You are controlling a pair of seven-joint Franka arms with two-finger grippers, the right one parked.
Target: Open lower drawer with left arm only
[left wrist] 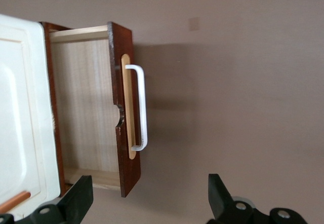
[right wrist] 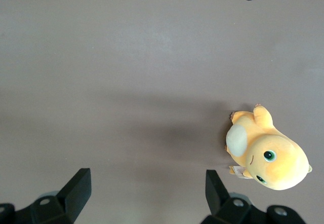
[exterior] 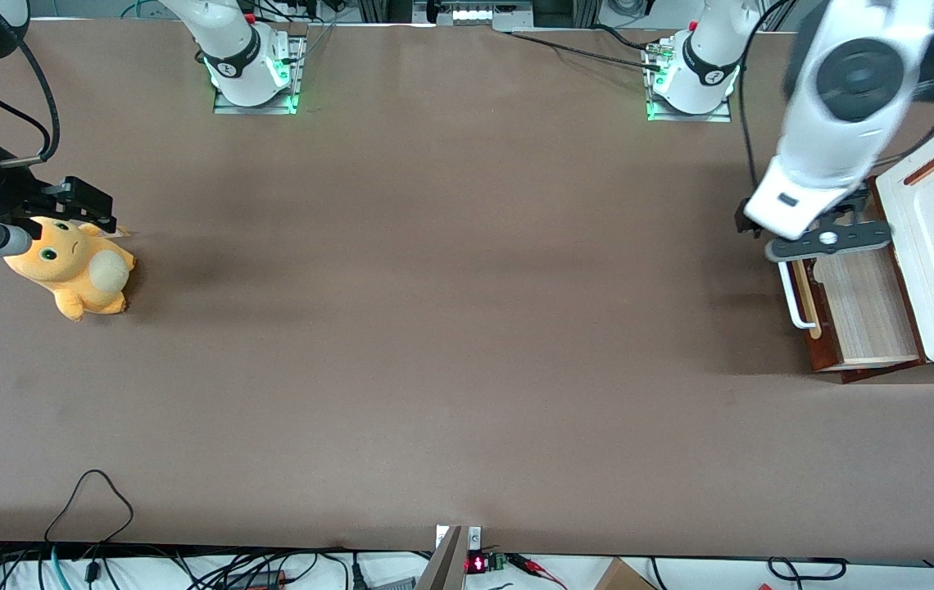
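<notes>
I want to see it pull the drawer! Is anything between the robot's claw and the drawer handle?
No, nothing visible. The left arm's gripper hangs open above the table, near the lower drawer, apart from its white handle. The drawer is already pulled out.

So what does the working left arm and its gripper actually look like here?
The left arm is glossy white with rounded dark grey joint sections. Its gripper has two black wedge-shaped fingers, set wide apart above the open dark red-brown lower drawer. Green lights glow at the arm's base.

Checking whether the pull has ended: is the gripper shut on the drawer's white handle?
No: the gripper is open above the table, apart from the white handle of the pulled-out lower drawer.
</notes>
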